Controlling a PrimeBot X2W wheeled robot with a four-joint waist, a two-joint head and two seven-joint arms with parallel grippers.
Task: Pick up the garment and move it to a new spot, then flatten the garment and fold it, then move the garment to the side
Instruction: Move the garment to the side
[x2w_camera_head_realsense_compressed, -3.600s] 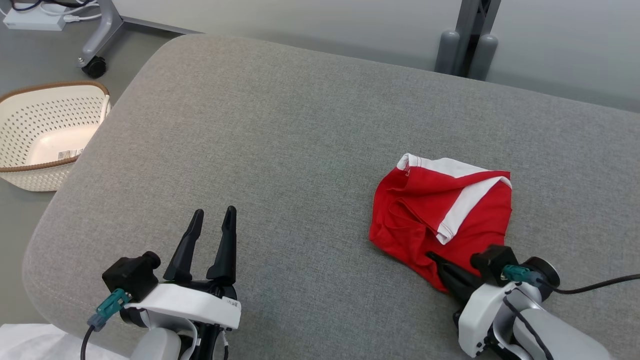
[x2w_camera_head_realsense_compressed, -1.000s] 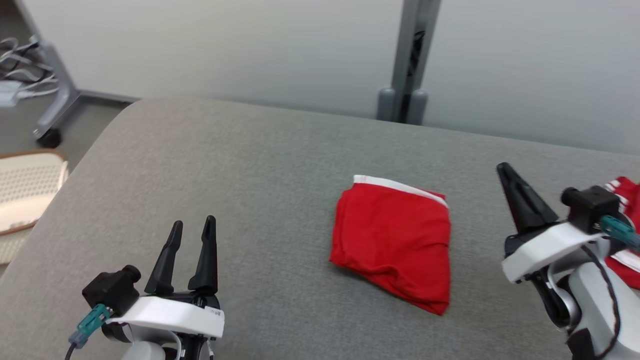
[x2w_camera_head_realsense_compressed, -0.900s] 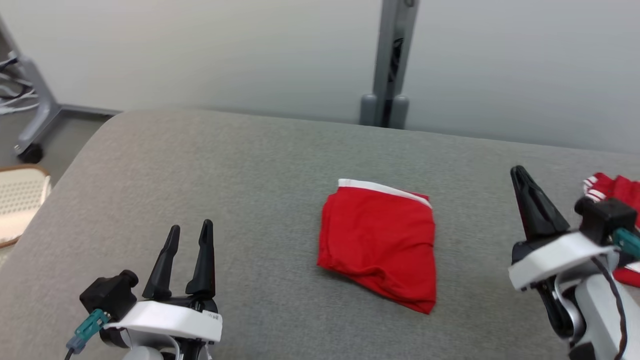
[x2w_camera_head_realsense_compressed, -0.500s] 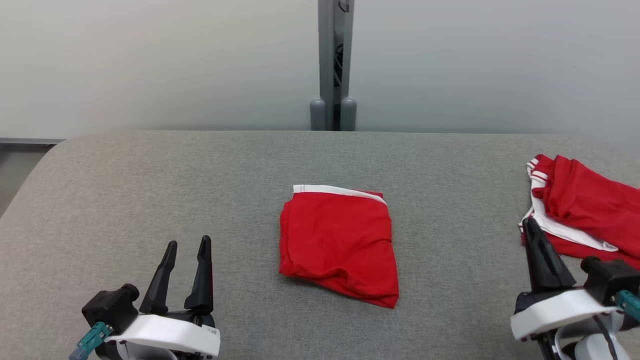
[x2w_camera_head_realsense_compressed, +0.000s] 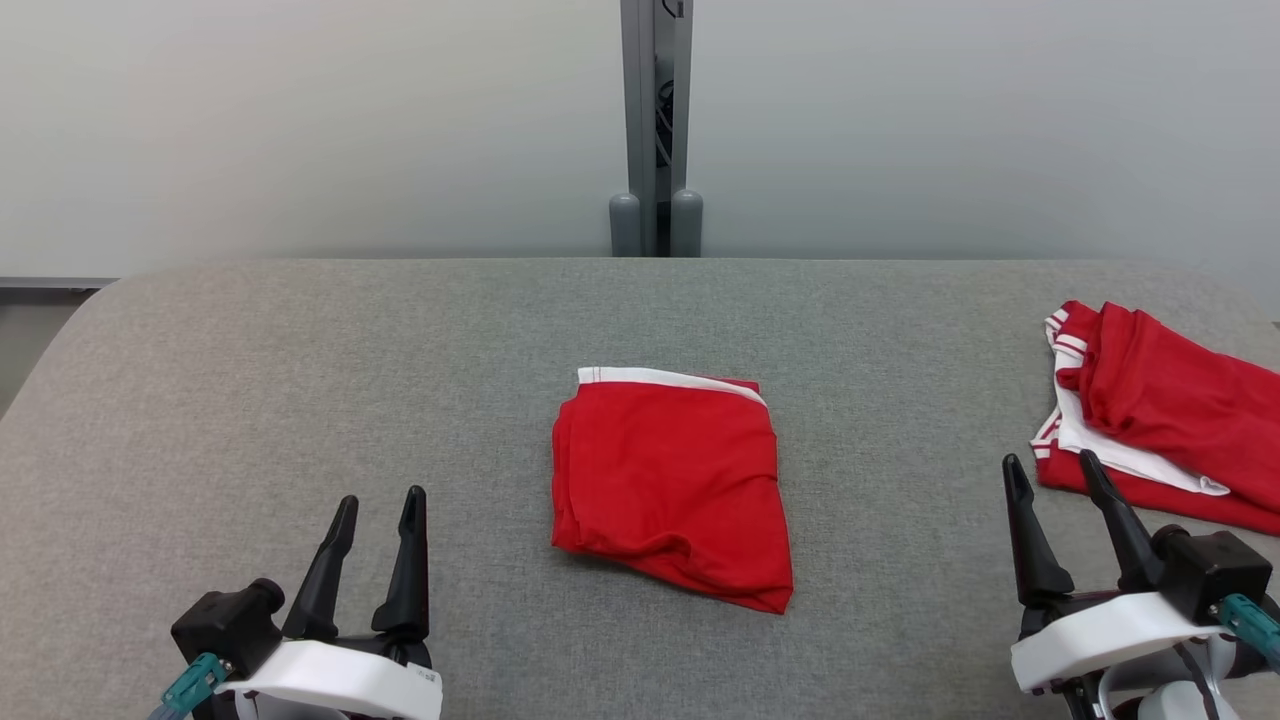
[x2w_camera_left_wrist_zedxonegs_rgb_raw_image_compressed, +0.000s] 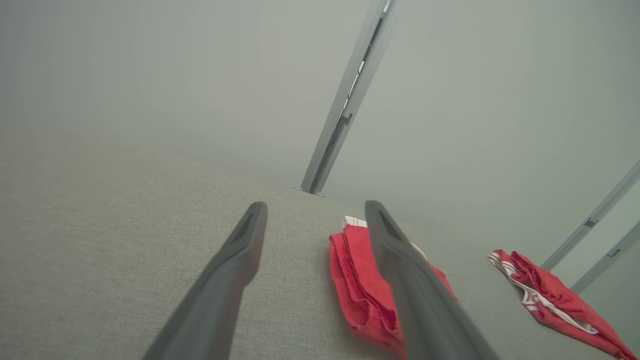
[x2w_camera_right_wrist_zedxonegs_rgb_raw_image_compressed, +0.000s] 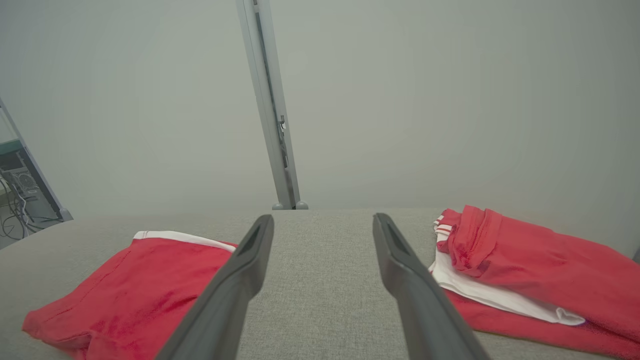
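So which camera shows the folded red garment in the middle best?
The head view: the folded red garment lies whole, seen from above. The right wrist view shows it low, partly behind a finger; the left wrist view, edge-on, a finger across it.

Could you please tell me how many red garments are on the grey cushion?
2. A folded red garment lies at the middle of the cushion; a looser red-and-white garment lies at its right end, partly out of the head view.
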